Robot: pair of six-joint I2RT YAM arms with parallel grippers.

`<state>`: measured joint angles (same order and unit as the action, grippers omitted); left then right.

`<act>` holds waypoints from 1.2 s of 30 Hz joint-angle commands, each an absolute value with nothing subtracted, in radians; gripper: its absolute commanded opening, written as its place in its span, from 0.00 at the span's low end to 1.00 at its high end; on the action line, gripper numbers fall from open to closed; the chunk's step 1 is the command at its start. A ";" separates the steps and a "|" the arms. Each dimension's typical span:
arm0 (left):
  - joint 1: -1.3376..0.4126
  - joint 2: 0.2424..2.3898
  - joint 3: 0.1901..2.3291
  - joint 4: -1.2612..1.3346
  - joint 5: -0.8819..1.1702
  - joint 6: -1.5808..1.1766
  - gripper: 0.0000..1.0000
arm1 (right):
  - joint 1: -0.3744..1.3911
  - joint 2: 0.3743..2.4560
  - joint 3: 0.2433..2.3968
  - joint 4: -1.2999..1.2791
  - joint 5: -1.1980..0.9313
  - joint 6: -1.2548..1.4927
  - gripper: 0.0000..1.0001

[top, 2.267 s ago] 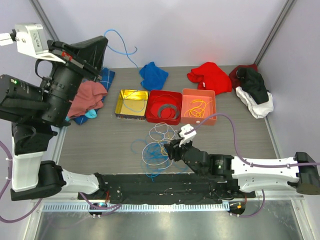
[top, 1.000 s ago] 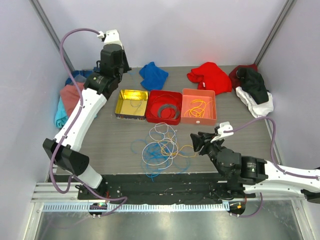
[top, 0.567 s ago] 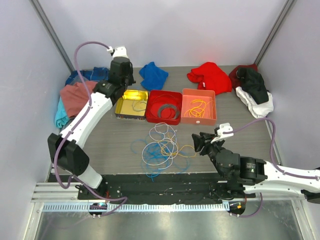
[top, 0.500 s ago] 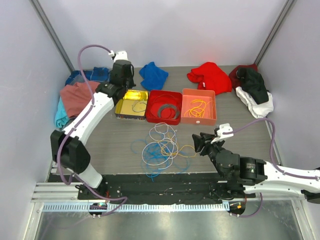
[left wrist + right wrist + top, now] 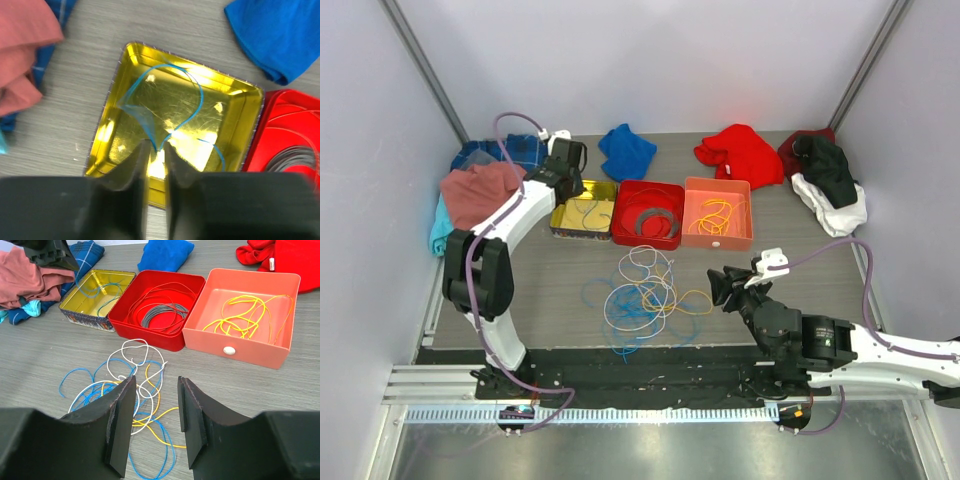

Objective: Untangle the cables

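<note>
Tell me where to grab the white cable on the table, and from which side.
Grip the white cable at its far loop, the end nearest the red tray. There it lies alone on the table, clear of the tangle of blue and yellow strands. Come straight down from above, straddling the strand, since it lies flat.

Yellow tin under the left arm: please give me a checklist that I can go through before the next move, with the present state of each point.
1. Visible loop of the blue cable inside the yellow tin: ok.
2. The left fingers free of the blue cable: not ok; they are nearly shut and the cable runs up between them.
3. The right fingers open and empty: ok.
4. The cable pile separated: not ok; blue, white and yellow loops cross.
5. The yellow cable wholly inside the orange tray: ok.
</note>
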<state>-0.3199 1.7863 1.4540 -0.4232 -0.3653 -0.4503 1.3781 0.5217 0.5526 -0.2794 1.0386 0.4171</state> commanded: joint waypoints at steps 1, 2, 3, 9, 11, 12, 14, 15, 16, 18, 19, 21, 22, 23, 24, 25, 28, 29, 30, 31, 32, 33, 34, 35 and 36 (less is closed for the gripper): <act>-0.314 1.763 1.451 -0.390 -0.321 -0.479 0.40 | 1.379 0.523 0.563 -0.276 1.086 0.433 0.47; -0.314 1.746 1.444 -0.390 -0.325 -0.482 0.52 | 1.378 0.532 0.564 -0.276 1.085 0.433 0.47; -0.318 1.711 1.436 -0.387 -0.334 -0.483 0.71 | 1.379 0.538 0.569 -0.276 1.086 0.434 0.47; -0.383 1.504 1.344 -0.379 -0.442 -0.477 1.00 | 1.378 0.629 0.577 -0.255 1.054 0.442 0.47; -0.464 1.401 1.263 -0.383 -0.463 -0.477 1.00 | 1.379 0.653 0.575 -0.230 1.042 0.446 0.47; -0.504 1.370 1.234 -0.387 -0.469 -0.483 1.00 | 1.378 0.672 0.575 -0.223 1.031 0.448 0.47; -0.586 1.288 1.122 -0.403 -0.485 -0.508 1.00 | 1.376 0.692 0.578 -0.201 1.025 0.445 0.47; -0.657 1.263 1.080 -0.413 -0.479 -0.526 0.99 | 1.377 0.707 0.586 -0.196 1.023 0.443 0.47; -0.687 1.235 1.037 -0.422 -0.473 -0.587 0.97 | 1.376 0.712 0.589 -0.192 1.022 0.443 0.47; -0.747 1.161 0.905 -0.414 -0.413 -0.656 0.86 | 1.376 0.719 0.597 -0.189 1.022 0.433 0.47; -0.761 1.140 0.866 -0.407 -0.399 -0.708 0.84 | 1.376 0.724 0.600 -0.183 1.022 0.428 0.47; -0.798 1.077 0.754 -0.370 -0.353 -0.744 0.77 | 1.377 0.730 0.604 -0.176 1.023 0.414 0.47; -0.807 1.062 0.721 -0.333 -0.342 -0.773 0.75 | 1.376 0.742 0.606 -0.170 1.023 0.413 0.47; -0.816 1.049 0.666 -0.310 -0.330 -0.781 0.73 | 1.376 0.747 0.606 -0.167 1.023 0.413 0.47; -0.818 1.037 0.643 -0.286 -0.296 -0.785 0.70 | 1.374 0.755 0.612 -0.166 1.023 0.411 0.47; -0.822 1.037 0.626 -0.264 -0.292 -0.790 0.70 | 1.374 0.764 0.615 -0.163 1.020 0.414 0.47; -0.834 1.057 0.597 -0.235 -0.256 -0.798 0.65 | 1.376 0.793 0.624 -0.163 1.003 0.437 0.47; -0.847 1.060 0.595 -0.230 -0.250 -0.804 0.63 | 1.374 0.802 0.626 -0.163 0.996 0.443 0.47; -0.854 1.060 0.592 -0.223 -0.247 -0.805 0.63 | 1.376 0.805 0.624 -0.163 0.991 0.460 0.47; -0.864 1.058 0.586 -0.203 -0.236 -0.807 0.63 | 1.376 0.808 0.623 -0.161 0.988 0.466 0.47; -0.882 1.061 0.583 -0.193 -0.229 -0.808 0.63 | 1.376 0.814 0.621 -0.163 0.983 0.474 0.47; -0.891 1.063 0.581 -0.190 -0.224 -0.811 0.62 | 1.376 0.816 0.620 -0.163 0.982 0.479 0.47; -0.902 1.068 0.577 -0.189 -0.221 -0.813 0.63 | 1.376 0.816 0.618 -0.163 0.979 0.489 0.47; -0.925 1.071 0.574 -0.180 -0.216 -0.815 0.62 | 1.376 0.818 0.617 -0.163 0.976 0.491 0.47; -0.936 1.069 0.572 -0.178 -0.213 -0.815 0.62 | 1.376 0.821 0.617 -0.164 0.977 0.495 0.47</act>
<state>-0.8917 1.0733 0.5823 -0.2687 -0.2462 -0.7891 1.3781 0.8188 0.5827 -0.2062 0.9699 0.4458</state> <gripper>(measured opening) 0.623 0.468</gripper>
